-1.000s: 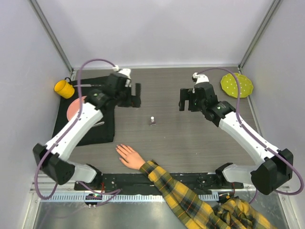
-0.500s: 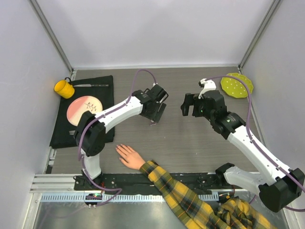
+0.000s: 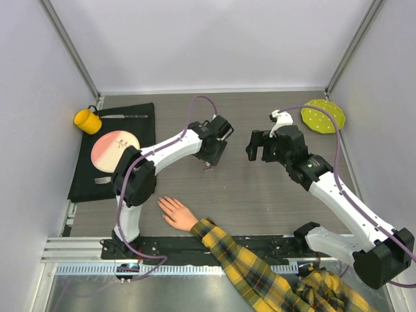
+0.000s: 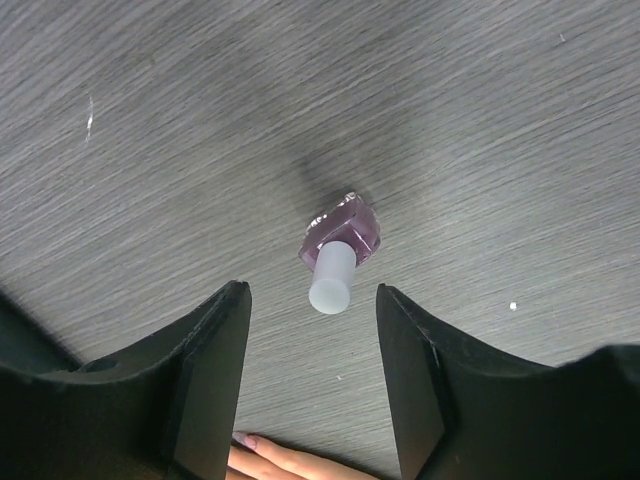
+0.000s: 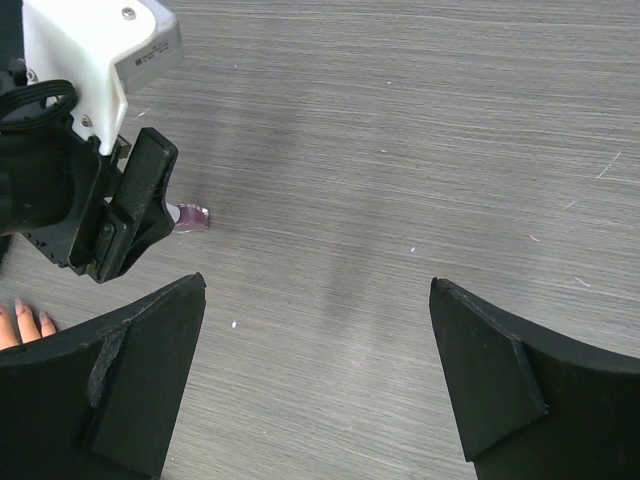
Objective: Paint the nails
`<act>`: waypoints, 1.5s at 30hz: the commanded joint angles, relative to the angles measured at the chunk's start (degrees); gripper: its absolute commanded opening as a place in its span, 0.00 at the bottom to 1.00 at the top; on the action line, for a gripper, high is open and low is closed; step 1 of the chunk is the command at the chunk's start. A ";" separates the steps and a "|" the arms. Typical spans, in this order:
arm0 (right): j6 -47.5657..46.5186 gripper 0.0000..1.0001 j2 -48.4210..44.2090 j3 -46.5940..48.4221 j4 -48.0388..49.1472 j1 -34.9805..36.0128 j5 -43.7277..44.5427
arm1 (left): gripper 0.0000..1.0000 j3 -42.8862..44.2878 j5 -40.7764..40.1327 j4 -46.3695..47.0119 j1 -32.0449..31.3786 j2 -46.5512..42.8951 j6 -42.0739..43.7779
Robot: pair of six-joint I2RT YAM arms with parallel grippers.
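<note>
A small faceted purple bottle [image 4: 345,232] with a smooth pale cap [image 4: 331,282] is standing mid-frame on the grey wood-grain surface [image 4: 500,120]. The left gripper [image 4: 310,292] is half open and the right gripper [image 5: 318,290] is gaping wide, both holding nothing.

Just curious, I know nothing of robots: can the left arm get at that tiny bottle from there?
Probably yes: its open end effector hangs right above the bottle, with nothing between.

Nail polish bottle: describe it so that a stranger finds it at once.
Look at the middle of the grey wood-grain table, between the two arms. Below the open left tool stands the nail polish bottle. It is tiny purple glass with a pale cap, unlike the pink plate, green plate and yellow mug at the edges.
</note>
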 commanded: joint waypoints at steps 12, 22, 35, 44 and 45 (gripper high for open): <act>0.38 1.00 0.96 -1.09 2.92 0.22 -0.57 | 0.45 2.28 0.69 2.13 0.11 2.45 0.32; -0.05 1.00 2.02 -3.38 5.37 0.14 -2.94 | 0.00 2.72 2.19 2.31 0.11 1.41 1.98; -4.18 0.95 -2.64 -18.31 39.98 8.04 -37.04 | 0.00 1.05 16.14 -12.89 2.48 -24.76 -1.61; -5.24 0.79 4.03 -15.87 47.03 9.10 -43.89 | 0.00 -1.84 23.54 -12.55 2.66 -33.05 -5.57; -5.07 0.77 4.82 -15.60 47.65 9.10 -44.68 | 0.00 -2.20 24.76 -12.55 2.66 -33.57 -5.84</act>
